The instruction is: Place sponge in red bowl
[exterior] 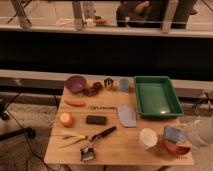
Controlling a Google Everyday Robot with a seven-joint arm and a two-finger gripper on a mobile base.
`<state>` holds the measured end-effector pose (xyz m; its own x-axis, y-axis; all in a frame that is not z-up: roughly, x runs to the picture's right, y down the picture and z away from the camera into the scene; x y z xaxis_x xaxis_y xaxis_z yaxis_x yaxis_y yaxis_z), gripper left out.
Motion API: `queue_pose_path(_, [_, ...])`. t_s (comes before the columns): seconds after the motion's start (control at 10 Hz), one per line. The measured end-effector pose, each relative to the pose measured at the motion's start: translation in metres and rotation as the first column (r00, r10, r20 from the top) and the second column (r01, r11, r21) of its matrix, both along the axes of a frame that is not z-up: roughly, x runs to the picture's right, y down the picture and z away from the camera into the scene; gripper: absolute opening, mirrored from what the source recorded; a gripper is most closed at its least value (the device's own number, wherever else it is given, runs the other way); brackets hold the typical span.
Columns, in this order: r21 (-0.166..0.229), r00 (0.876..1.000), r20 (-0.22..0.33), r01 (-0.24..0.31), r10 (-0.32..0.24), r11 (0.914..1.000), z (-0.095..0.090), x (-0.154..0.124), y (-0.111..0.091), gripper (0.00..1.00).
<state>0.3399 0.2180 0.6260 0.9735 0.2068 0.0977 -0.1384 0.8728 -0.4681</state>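
Crowding red bowl (176, 149): sponge (173, 133), claw (186, 133), wht cup (148, 138).

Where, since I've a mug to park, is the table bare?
Bare: front strip between brush and cup. Crowded: back row by the purple bowl, and front right, where the gripper is at sponge and red bowl.
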Motion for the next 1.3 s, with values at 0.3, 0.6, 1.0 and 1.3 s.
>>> queue_pose_path(0.3, [0.018,0.999,-0.02,-0.03,0.031,0.9994,0.004,0.005,-0.006,0.35])
queue_pose_path(0.6, [0.042,0.997,-0.055,-0.057,0.06,0.9975,0.011,0.011,-0.018,0.12])
queue_pose_path(1.0, [0.044,0.992,-0.092,-0.083,0.087,0.9956,0.023,0.023,-0.023,0.0])
queue_pose_path(1.3, [0.031,0.989,-0.114,-0.096,0.099,0.9949,0.026,0.031,-0.013,0.0])
